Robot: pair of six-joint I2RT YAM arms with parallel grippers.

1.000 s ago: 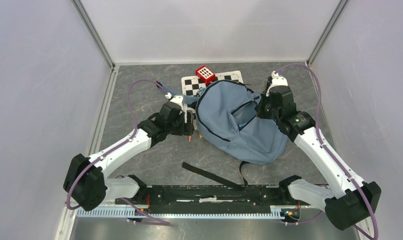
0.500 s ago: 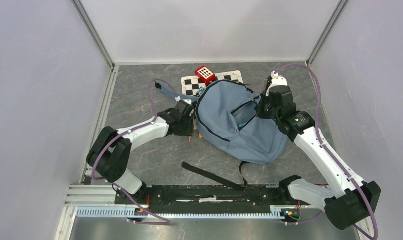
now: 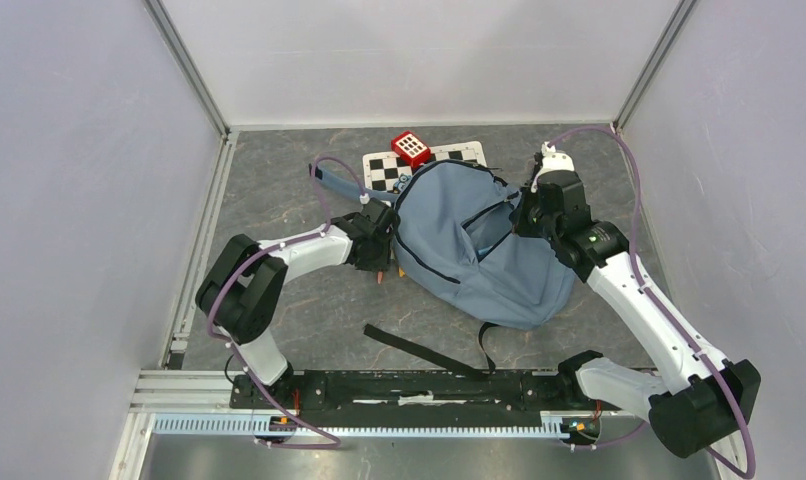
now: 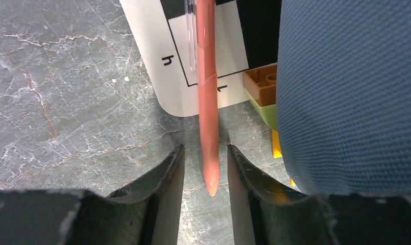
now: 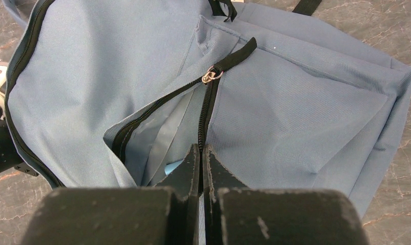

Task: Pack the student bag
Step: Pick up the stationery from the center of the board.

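The student bag (image 3: 479,255) lies in the middle of the grey surface (image 3: 279,200), a little toward the far side, with its zipper partly open. The right gripper (image 5: 201,153) is pressed together on the zipper edge at the bag's right side. The left gripper (image 4: 204,153) is at the bag's left edge. Its fingers stand apart on both sides of a salmon pen (image 4: 207,102) and do not touch it. The pen lies partly on a checkerboard card (image 4: 157,66), near toy bricks (image 4: 259,84) half hidden by the bag.

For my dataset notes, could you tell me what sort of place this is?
Probably a lab robot cell: pale walls enclose a grey marbled tabletop, a black-and-white chessboard lies on it, and two white-and-black robot arms are mounted there.
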